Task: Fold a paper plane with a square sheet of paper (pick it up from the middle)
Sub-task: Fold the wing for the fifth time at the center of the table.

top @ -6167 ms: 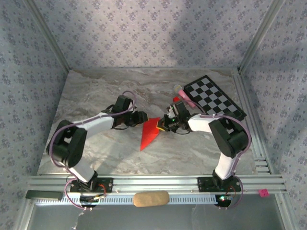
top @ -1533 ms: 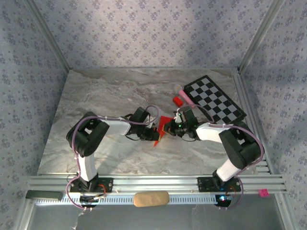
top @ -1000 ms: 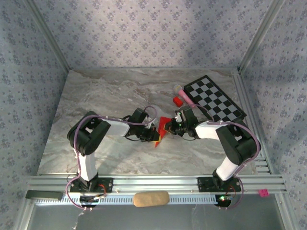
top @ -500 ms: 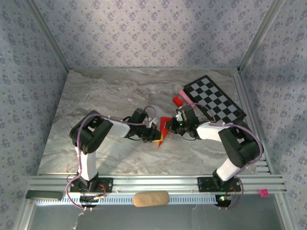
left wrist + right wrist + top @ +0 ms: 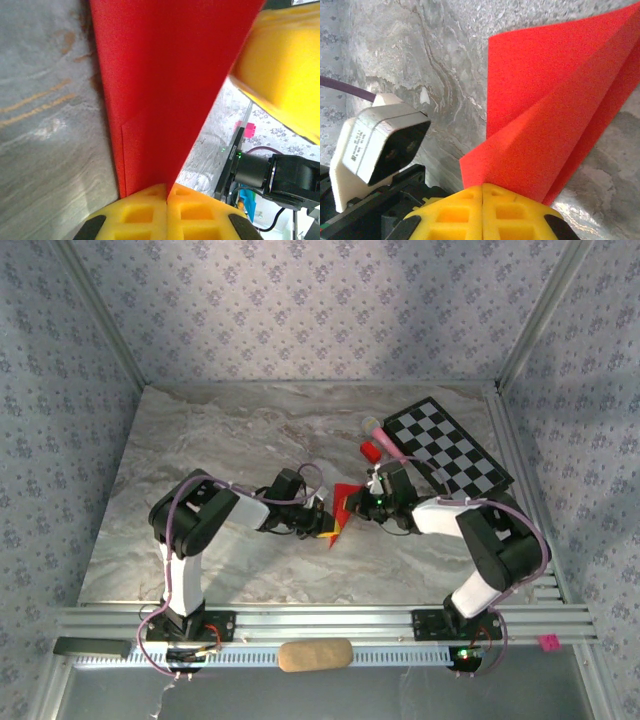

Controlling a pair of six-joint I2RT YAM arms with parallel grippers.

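Two grips: my left end effector (image 5: 166, 192) and right end effector (image 5: 482, 190) pinch the thin bright red paper (image 5: 343, 502) mid-frame; it is folded to a point, wings probably left.

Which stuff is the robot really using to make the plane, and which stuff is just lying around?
For the job:
- red paper
- left gripper, shut on the paper
- right gripper, shut on the paper

Just lying about:
- checkerboard
- red block
- pink thing beside the block
- tan object
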